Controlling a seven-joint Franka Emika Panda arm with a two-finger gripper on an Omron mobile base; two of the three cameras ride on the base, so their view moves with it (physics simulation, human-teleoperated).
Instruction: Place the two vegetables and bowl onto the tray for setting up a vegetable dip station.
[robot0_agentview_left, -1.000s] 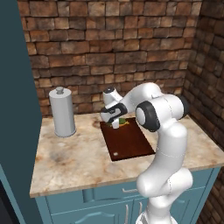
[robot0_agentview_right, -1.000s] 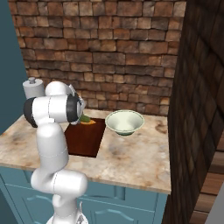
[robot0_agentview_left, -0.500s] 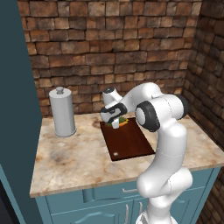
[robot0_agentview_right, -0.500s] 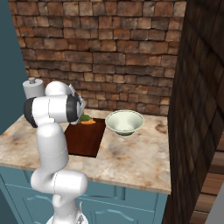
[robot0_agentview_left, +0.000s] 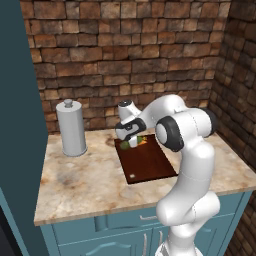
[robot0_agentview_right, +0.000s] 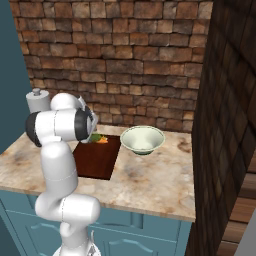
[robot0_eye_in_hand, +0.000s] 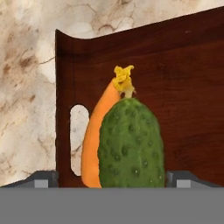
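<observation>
**Cucumber released on the tray; bowl remains**

1. Check the pincer (robot0_eye_in_hand: 112, 181). In the hand view its two grey fingertips (robot0_eye_in_hand: 41, 178) stand wide apart, one on each side of the cucumber (robot0_eye_in_hand: 130, 144), and neither touches it. Over the last second the jaws have spread from a partial opening to a full one, so you may treat the pincer as released and holding nothing.

2. Confirm the load directly ahead of the tips. The cucumber is a dark green oblong with a pebbled, dimpled skin. It lies on the tray (robot0_eye_in_hand: 188, 87), between the tips. The carrot (robot0_eye_in_hand: 97, 135) lies against its side: smooth, orange, tapering.

3. Note the surface beneath. The tray is a flat, dark reddish-brown board with a wood-like sheen and a rounded slot handle just beside the carrot. It rests on a mottled beige stone counter (robot0_agentview_left: 85, 185).

4. Judge progress: both vegetables appear placed. The bowl (robot0_agentview_right: 142, 139), round, shallow, pale greenish-white and glossy, sits on the counter beside the tray, well off to one side of the pincer. It is the likely next pickup.

5. Farther off, a tall grey metal canister (robot0_agentview_left: 71, 127) stands before the brick wall.
</observation>
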